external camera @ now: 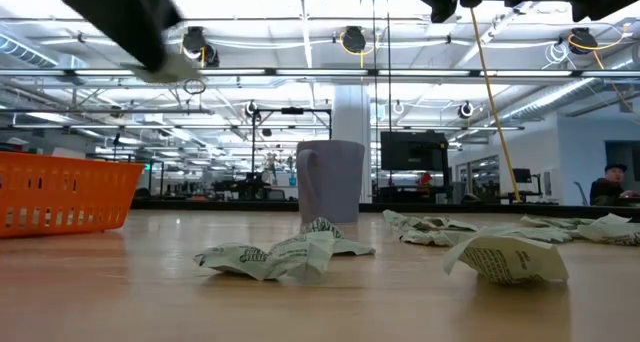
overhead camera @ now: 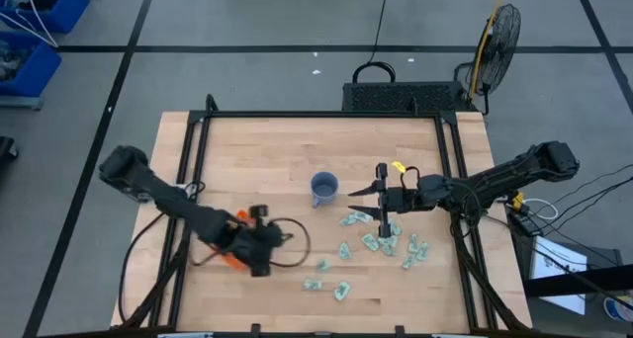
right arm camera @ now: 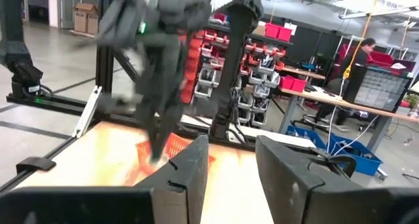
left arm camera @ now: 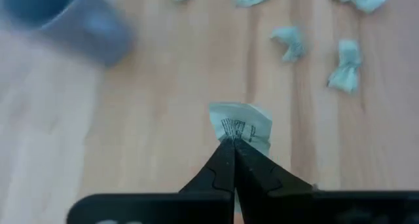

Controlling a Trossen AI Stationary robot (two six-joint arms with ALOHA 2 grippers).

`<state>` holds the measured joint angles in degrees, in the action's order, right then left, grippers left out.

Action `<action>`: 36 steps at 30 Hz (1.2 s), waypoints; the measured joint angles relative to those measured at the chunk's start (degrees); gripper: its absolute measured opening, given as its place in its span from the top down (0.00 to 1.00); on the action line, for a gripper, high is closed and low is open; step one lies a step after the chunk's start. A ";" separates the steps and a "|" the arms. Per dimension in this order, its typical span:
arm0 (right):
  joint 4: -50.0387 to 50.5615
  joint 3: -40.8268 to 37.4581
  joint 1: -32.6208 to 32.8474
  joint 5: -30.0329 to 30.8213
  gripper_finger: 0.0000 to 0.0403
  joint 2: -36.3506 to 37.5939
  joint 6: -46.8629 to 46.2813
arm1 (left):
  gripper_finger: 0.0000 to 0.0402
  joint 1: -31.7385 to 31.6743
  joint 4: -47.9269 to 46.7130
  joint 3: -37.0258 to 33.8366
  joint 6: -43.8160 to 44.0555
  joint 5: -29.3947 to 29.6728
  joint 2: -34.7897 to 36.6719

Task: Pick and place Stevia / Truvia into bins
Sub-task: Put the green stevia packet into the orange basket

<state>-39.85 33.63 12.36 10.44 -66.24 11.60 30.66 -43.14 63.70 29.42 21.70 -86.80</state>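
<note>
left tool [left arm camera: 232, 145] pinching packet [left arm camera: 240, 124], raised

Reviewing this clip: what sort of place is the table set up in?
Probably a large workshop or lab hall. The low view shows a high ceiling with hanging lights over an open floor; the right wrist view shows racks of red parts bins and a person at a desk with a monitor.

Two dark jointed arms; black cables; right hand [overhead camera: 384, 193], yellow tag

orange bin [external camera: 60, 192], pale green packets [external camera: 285, 254]
</note>
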 joint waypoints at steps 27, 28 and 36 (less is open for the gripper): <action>3.31 0.00 0.00 0.02 0.70 0.02 -0.02 | 0.82 5.71 -18.03 -10.14 47.37 -1.98 5.64; 3.29 0.00 0.00 0.02 0.70 0.02 -0.02 | 0.80 5.70 -17.97 -10.14 47.36 -1.58 5.64; 3.40 0.00 0.00 0.02 0.70 0.01 0.00 | 0.73 5.75 -15.69 -10.14 44.44 5.11 5.64</action>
<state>-36.45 33.63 12.36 10.46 -66.23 11.60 36.40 -58.83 53.56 73.86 26.81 -81.17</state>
